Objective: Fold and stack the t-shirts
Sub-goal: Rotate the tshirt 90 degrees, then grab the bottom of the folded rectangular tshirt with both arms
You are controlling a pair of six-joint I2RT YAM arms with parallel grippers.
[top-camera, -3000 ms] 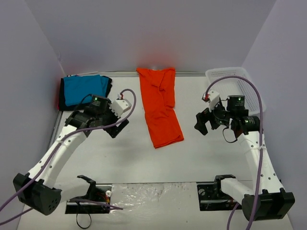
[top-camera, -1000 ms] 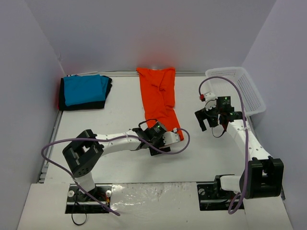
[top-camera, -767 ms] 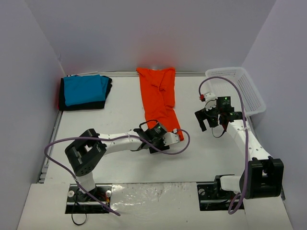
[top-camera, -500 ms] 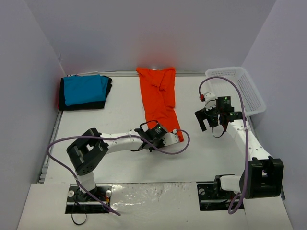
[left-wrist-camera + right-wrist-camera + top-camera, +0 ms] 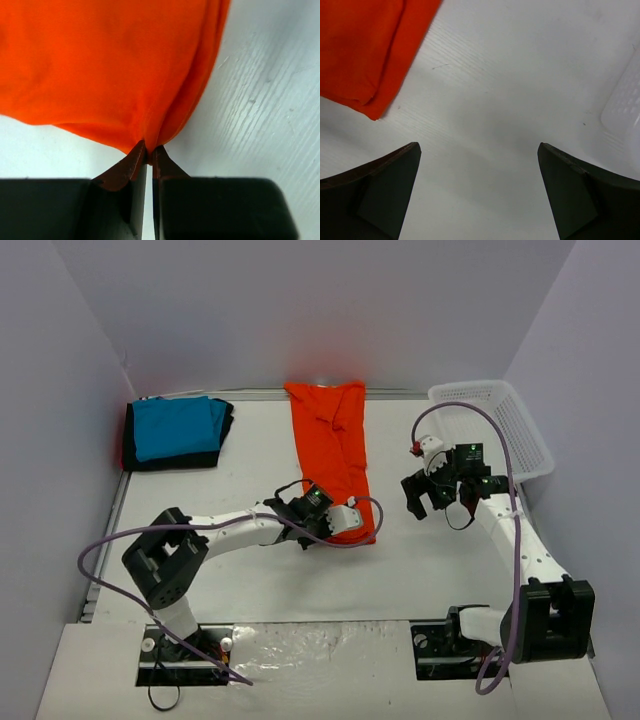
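The bright orange-red t-shirt [image 5: 335, 455] lies as a long folded strip down the middle of the table. My left gripper [image 5: 328, 520] is at its near end, shut on the hem. In the left wrist view the gripper [image 5: 149, 152] pinches a tuck of the orange cloth [image 5: 100, 65]. A turquoise-blue folded t-shirt [image 5: 175, 427] rests on a black one [image 5: 130, 455] at the far left. My right gripper [image 5: 425, 495] hovers open to the right of the orange shirt. In its own view the right gripper [image 5: 477, 147] holds nothing, and the orange shirt's corner [image 5: 365, 50] lies to the upper left.
A white mesh basket [image 5: 510, 425] stands at the far right; its wall [image 5: 625, 105] shows at the right edge of the right wrist view. Purple cables loop off both arms. Walls close in the table at the left, back and right.
My left gripper has shut on the near hem of the orange shirt and drawn it slightly leftward, straightening the strip. The right gripper has shifted a little to the left, still open.
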